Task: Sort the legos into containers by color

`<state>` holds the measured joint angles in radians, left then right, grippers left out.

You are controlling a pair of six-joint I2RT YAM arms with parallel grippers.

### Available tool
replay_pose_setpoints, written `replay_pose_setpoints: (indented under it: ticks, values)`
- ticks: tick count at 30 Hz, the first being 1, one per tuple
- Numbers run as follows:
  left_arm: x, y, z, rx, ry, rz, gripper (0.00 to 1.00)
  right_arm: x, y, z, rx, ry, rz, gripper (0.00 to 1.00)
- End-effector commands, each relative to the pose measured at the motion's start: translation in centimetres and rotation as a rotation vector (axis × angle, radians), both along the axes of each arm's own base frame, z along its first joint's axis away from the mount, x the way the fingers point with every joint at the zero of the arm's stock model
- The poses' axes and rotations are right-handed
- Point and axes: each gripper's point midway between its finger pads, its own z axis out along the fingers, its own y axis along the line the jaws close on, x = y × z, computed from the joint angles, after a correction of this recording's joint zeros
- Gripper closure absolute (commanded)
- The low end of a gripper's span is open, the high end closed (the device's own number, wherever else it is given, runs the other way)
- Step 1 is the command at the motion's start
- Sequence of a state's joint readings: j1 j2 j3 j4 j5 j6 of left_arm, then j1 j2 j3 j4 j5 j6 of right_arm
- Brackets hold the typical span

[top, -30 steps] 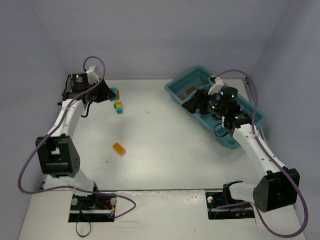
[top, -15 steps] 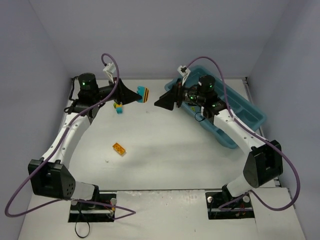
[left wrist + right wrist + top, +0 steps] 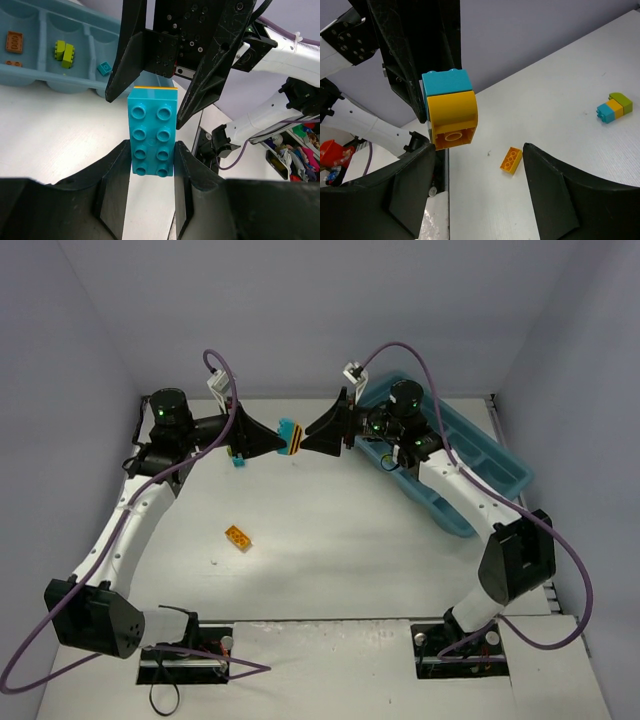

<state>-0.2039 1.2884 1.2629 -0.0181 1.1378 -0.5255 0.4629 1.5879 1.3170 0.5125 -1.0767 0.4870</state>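
Observation:
My left gripper (image 3: 281,439) is shut on a two-colour lego stack (image 3: 290,433), a cyan brick (image 3: 152,131) with a yellow-orange brick (image 3: 452,119) on its back, held in the air above the table's far middle. My right gripper (image 3: 308,437) is open and faces it; its fingers flank the stack's far end without closing. A yellow-orange brick (image 3: 238,538) lies on the table at the left. A cyan, yellow and lime stack (image 3: 615,108) lies under my left arm. The teal tray (image 3: 505,462) holds brown-orange (image 3: 14,41), lime green (image 3: 64,51) and cyan (image 3: 104,68) bricks in separate compartments.
The tray runs diagonally along the far right, under and behind my right arm. Purple cables loop over both arms. Walls close in the table on the left, back and right.
Both arms have swung toward the middle. My left gripper carried the stack to the right, and my right gripper left the tray and came up to the stack's far end.

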Motion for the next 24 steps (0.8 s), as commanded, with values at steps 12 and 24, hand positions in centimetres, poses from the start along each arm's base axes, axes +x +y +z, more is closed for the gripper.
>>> replay_pose_setpoints:
  ticks: [12, 24]
  values:
    - [-0.8, -0.6, 1.4, 0.002, -0.102, -0.057, 1.0, -2.8, 1.8, 4.6, 0.083, -0.165, 0.118, 0.36]
    - [-0.5, -0.7, 1.3, 0.005, -0.107, -0.057, 1.0, -2.8, 1.9, 3.7, 0.058, -0.159, 0.115, 0.49]
